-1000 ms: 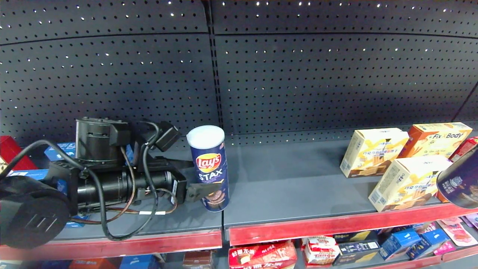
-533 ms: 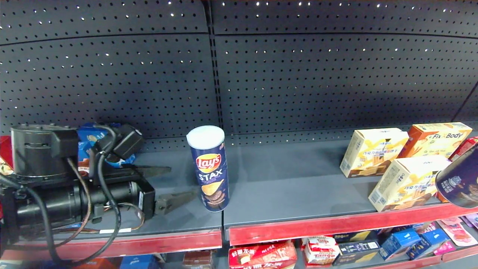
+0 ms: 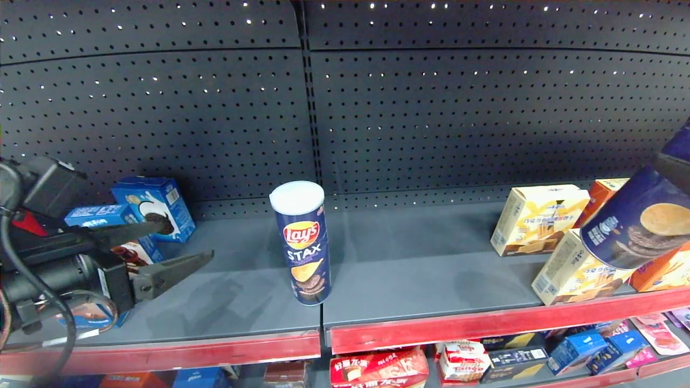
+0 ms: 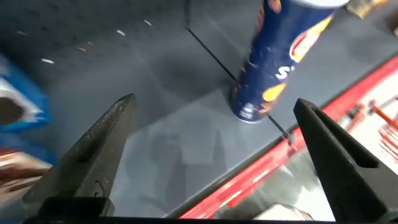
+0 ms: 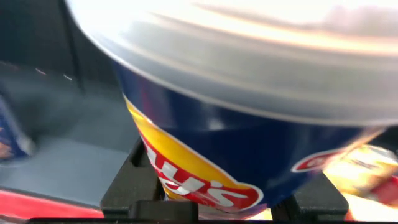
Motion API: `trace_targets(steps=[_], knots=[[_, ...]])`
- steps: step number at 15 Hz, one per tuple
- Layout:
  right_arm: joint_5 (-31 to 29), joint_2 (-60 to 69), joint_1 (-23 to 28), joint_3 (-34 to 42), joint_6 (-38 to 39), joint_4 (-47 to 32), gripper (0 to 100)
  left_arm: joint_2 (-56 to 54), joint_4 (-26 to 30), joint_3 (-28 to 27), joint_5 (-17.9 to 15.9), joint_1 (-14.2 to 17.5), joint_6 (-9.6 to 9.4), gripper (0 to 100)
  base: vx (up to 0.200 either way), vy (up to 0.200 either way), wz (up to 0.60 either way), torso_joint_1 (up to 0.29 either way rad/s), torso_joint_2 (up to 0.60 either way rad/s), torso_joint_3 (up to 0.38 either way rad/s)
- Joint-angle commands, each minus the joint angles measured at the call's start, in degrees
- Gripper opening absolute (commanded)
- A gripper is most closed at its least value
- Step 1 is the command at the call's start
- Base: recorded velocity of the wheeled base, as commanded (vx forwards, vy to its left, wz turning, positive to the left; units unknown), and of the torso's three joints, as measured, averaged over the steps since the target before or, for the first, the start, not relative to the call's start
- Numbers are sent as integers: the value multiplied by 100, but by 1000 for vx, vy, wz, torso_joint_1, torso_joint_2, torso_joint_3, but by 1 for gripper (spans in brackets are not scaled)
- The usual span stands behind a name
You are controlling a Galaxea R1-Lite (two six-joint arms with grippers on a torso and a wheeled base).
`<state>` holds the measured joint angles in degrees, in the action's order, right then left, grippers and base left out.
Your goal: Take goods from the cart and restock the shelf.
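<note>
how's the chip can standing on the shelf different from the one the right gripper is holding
The standing can is upright on the shelf, white lid on top; the held can is tilted, off the shelf. The standing can is free, away from the open left gripper; the held can is gripped at the right, by the yellow boxes. Both are dark blue tubes of the same design.

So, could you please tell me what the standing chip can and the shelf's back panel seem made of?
The standing chip can looks like glossy printed cardboard, going by the sheen on its print, with a whitish lid, probably plastic. The back panel looks like dark matte painted metal: even rows of punched holes, some letting light through.
</note>
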<state>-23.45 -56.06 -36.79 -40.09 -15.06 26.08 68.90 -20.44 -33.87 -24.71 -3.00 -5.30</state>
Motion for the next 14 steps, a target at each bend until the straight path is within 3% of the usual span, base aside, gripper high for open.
trace_targets(steps=[1,5,7,11,14], knots=[[-1,-687,-355,-473,178,3,0,-316,5,-6,1,150,3,100,0,0,0,0,0,0],[43,-1319,-882,-737,829,3,0,-492,14,64,19,177,3,100,0,0,0,0,0,0],[412,-1592,-926,-728,1075,47,0,-615,49,135,19,194,3,100,0,0,0,0,0,0],[2117,-2146,-232,-948,1145,73,0,-791,304,126,28,203,3,100,0,0,0,0,0,0],[2697,-2928,234,-1343,1356,372,0,-764,295,-41,28,203,3,100,0,0,0,0,0,0]])
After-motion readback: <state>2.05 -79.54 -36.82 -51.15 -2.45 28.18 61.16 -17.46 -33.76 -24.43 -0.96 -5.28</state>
